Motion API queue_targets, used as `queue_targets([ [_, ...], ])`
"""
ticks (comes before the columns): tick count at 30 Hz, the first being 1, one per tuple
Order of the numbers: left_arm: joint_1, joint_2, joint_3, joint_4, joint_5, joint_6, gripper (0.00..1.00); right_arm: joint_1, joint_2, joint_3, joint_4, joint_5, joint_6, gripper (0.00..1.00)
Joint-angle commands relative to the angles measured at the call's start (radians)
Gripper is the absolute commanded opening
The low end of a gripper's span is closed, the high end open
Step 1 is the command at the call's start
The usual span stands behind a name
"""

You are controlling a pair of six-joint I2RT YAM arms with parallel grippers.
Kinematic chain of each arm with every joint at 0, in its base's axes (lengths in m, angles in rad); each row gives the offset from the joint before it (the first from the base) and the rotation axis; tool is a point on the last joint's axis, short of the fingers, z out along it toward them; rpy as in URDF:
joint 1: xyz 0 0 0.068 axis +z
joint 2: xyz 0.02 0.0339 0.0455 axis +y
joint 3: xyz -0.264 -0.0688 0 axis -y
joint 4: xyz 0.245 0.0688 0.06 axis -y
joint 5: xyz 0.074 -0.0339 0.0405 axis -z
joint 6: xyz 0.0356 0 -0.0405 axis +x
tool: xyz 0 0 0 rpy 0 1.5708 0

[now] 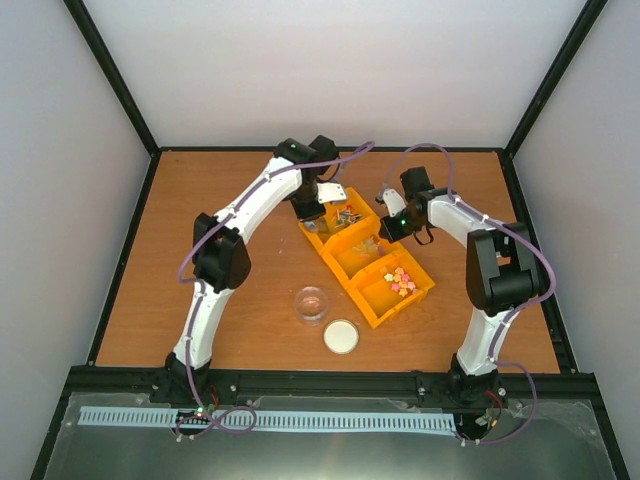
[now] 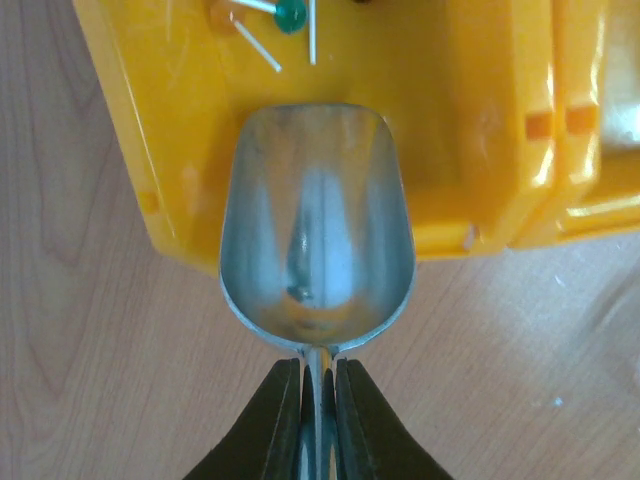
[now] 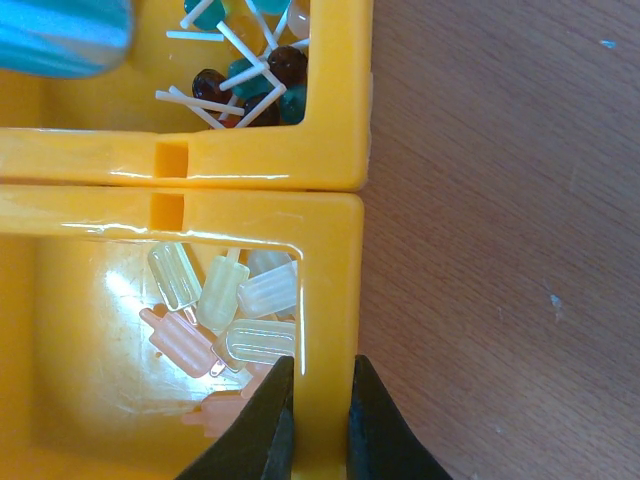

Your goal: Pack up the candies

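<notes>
The candies point(image 1: 402, 279) lie in the nearest bin point(image 1: 385, 312), right of the glass bowl point(image 1: 312, 302). The right hand point(image 3: 320, 380) pinches the middle bin point(image 3: 330, 300) by its wall. Farther off, the left hand point(image 2: 318, 370) clamps the empty scoop point(image 2: 315, 230), which points into the far bin point(image 2: 470, 130). The candies lie near-right of it, two bins away.

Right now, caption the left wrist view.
Left claw clamps an empty metal scoop over a yellow bin holding lollipops.

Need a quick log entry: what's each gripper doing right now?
Left gripper: closed on the scoop handle.
Right gripper: closed on the bin wall.
</notes>
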Motion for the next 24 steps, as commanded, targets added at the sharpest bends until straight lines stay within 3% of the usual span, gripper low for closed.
queue_targets([
  [1, -0.01, 0.06, 0.077, -0.053, -0.024, 0.029, 0.01, 0.026, -0.003, -0.021, 0.047, -0.007, -0.007, 0.03],
  [7, -0.014, 0.097, 0.041, -0.003, 0.02, 0.009, 0.01, 0.043, -0.005, -0.025, 0.054, -0.008, -0.021, 0.03],
  [24, -0.011, -0.02, -0.404, 0.614, 0.281, -0.123, 0.01, 0.057, 0.007, -0.044, 0.066, -0.068, -0.047, 0.03],
])
